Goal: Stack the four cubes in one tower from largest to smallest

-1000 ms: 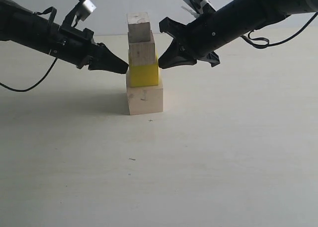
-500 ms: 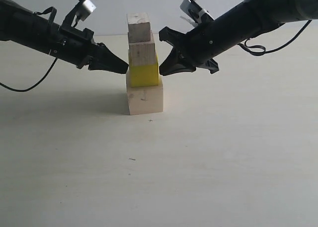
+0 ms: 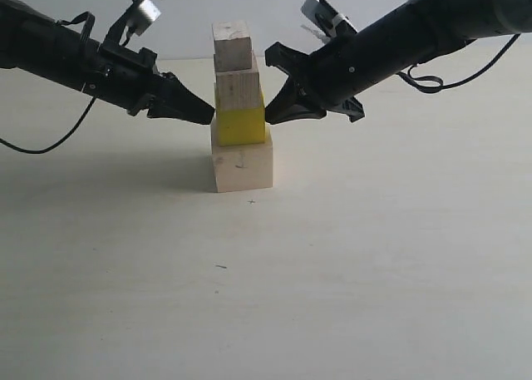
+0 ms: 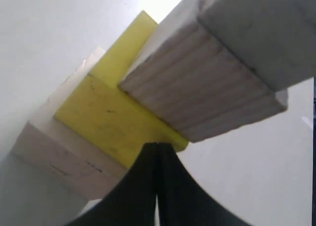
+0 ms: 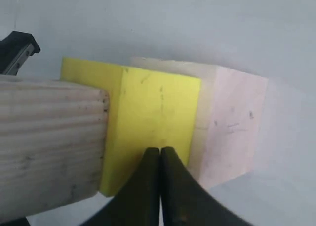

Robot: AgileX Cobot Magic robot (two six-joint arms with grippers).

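The four cubes stand as one tower in the exterior view: large wood cube [image 3: 242, 167] at the bottom, yellow cube [image 3: 241, 126], medium wood cube [image 3: 238, 89], small wood cube [image 3: 232, 45] on top, slightly skewed. My left gripper [image 3: 211, 114] is shut, its tip against the yellow cube's left side [image 4: 108, 119]. My right gripper [image 3: 268, 115] is also shut, its tip touching the yellow cube's right side [image 5: 153, 112]. Neither holds anything. The medium wood cube [image 4: 207, 77] overhangs the yellow one in the left wrist view.
A pale tabletop [image 3: 332, 264] surrounds the tower, with a white wall behind. A black cable [image 3: 50, 143] hangs from the left arm and another [image 3: 432, 68] loops off the right arm.
The right gripper has dropped slightly against the yellow cube's right side. The left gripper and the tower have stayed put.
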